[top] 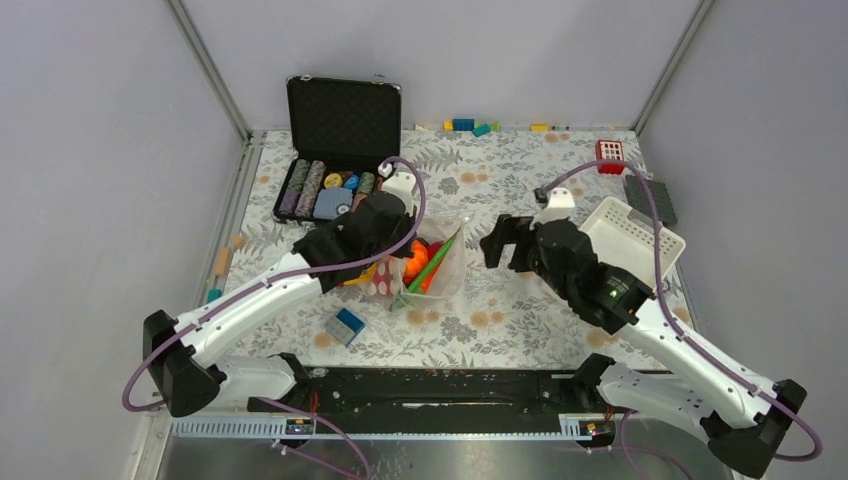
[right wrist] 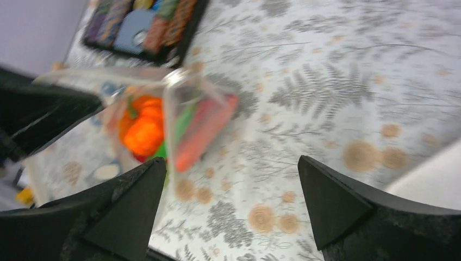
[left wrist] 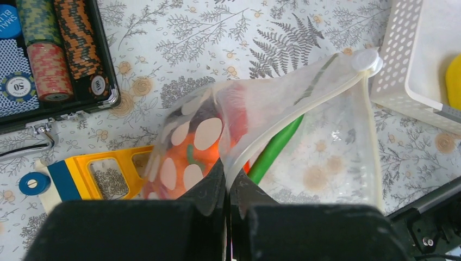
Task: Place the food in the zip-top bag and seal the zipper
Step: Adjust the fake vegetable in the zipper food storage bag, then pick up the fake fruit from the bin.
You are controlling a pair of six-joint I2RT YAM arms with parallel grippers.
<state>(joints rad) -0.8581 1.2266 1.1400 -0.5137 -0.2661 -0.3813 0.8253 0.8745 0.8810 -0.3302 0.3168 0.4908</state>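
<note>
The clear polka-dot zip-top bag (top: 432,262) lies at the table's middle with its mouth raised. It holds food: an orange pumpkin (top: 415,262), a green pod (left wrist: 277,147) and a red-orange piece (right wrist: 204,133). My left gripper (left wrist: 228,182) is shut on the bag's zipper (left wrist: 304,109), pinching the strip near one end and holding it up. My right gripper (top: 505,245) is open and empty, hovering just right of the bag, which shows blurred in the right wrist view (right wrist: 168,119).
A white slotted basket (top: 632,235) stands right of the right gripper, with something yellow (left wrist: 454,81) inside it. A black case of poker chips (top: 335,185) stands back left. A yellow frame (left wrist: 103,171) lies by the bag, a blue block (top: 348,326) in front.
</note>
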